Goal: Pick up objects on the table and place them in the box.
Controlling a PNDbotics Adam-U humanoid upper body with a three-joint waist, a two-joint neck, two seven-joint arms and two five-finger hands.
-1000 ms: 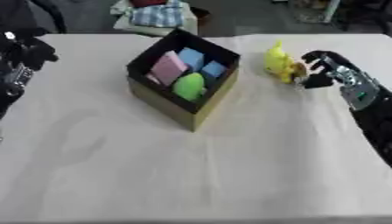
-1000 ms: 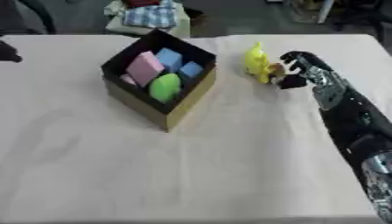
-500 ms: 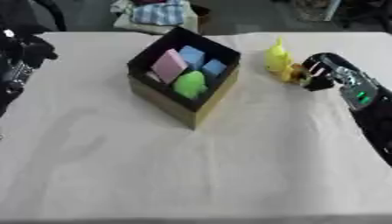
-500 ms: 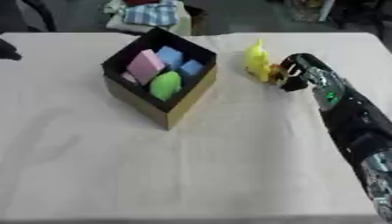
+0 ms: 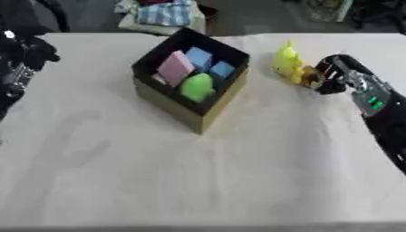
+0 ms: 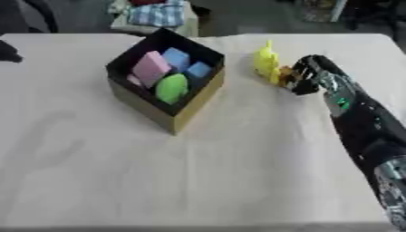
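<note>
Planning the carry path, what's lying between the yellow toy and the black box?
Nothing: between the yellow toy and the black box only bare tablecloth shows, clearest in the left eye view.

The black-lined box (image 5: 194, 86) stands mid-table, its top open but crowded by a pink block (image 5: 175, 68), two blue blocks (image 5: 199, 58) and a green piece (image 5: 196, 86). Right of it, bare cloth (image 5: 198, 176) separates it from the yellow toy (image 5: 286, 62) (right hand (image 6: 305, 79) just beside). The near table lies open.

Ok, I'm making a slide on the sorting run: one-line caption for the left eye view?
Right hand curled beside the yellow toy, next to the box already holding pink, blue and green pieces.
</note>
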